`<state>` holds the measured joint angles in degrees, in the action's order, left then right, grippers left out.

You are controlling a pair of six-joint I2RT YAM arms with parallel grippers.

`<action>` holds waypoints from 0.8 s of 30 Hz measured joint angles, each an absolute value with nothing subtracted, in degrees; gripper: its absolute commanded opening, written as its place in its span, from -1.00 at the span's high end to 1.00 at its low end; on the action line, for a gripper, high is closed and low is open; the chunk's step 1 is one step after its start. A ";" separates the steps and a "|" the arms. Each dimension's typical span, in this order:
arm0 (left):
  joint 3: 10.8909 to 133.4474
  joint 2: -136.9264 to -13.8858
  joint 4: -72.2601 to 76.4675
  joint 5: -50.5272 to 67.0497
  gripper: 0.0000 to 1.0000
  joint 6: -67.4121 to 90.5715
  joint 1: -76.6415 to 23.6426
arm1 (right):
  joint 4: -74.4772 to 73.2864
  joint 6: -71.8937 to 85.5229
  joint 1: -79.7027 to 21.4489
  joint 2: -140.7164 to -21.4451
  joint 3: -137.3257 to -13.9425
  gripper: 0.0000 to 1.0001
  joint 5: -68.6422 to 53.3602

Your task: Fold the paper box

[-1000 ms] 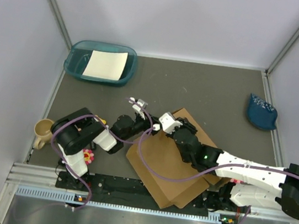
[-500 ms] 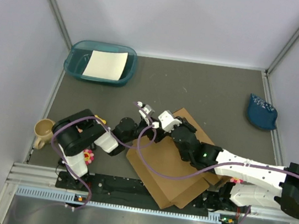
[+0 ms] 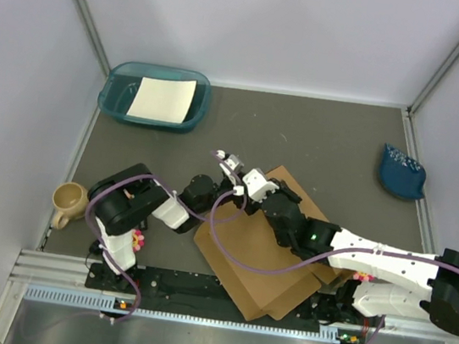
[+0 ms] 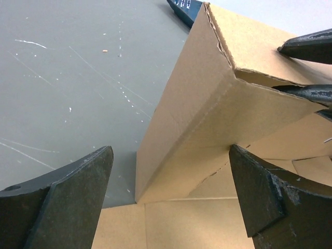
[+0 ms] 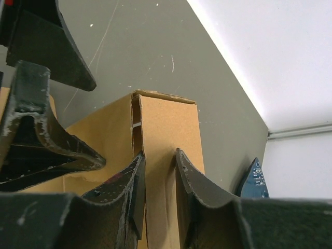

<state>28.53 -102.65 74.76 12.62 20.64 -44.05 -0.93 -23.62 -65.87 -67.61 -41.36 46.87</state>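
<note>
The brown paper box (image 3: pixel 265 254) lies flat in front of the arms, with one wall raised at its far left corner. My right gripper (image 3: pixel 251 184) is shut on the outer layer of that raised double wall (image 5: pixel 166 124), one finger in the gap between the layers. My left gripper (image 3: pixel 229 165) is open next to it. In the left wrist view its two fingers (image 4: pixel 67 197) stand wide apart on either side of the raised wall (image 4: pixel 197 129), not touching it. The right gripper's fingers (image 4: pixel 306 46) show at the wall's top right. The box floor (image 4: pixel 171 223) lies below.
A teal tray (image 3: pixel 116 96) holding a white sheet (image 3: pixel 161 98) stands at the back left. A blue object (image 3: pixel 402 172) lies at the right edge and a tan mug (image 3: pixel 67 201) at the left edge. Grey walls enclose the table.
My left gripper has moved right, up to the raised wall, and now straddles it. My right gripper has stayed shut on the wall, shifting only slightly.
</note>
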 measured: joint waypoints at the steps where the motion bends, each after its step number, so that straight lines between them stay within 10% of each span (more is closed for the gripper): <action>1: 29.08 -103.15 74.81 12.71 -0.98 20.47 -44.05 | -0.95 -23.49 -65.87 -67.61 -41.36 0.85 46.94; 8: 31.97 -105.86 75.29 14.59 -0.62 19.22 -44.05 | -1.30 -23.07 -65.84 -67.51 -41.39 0.88 47.31; 19: 34.15 -107.63 75.68 17.06 0.68 16.25 -43.38 | -1.65 -22.61 -65.84 -67.37 -41.78 0.89 47.72; 24: 35.05 -108.20 75.37 17.10 -0.12 15.38 -43.20 | -2.07 -21.82 -65.80 -67.42 -42.15 0.90 46.65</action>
<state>35.05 -108.20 75.37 17.10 15.38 -43.20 -2.07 -21.82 -65.80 -67.42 -42.15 46.65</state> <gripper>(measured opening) 0.296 0.215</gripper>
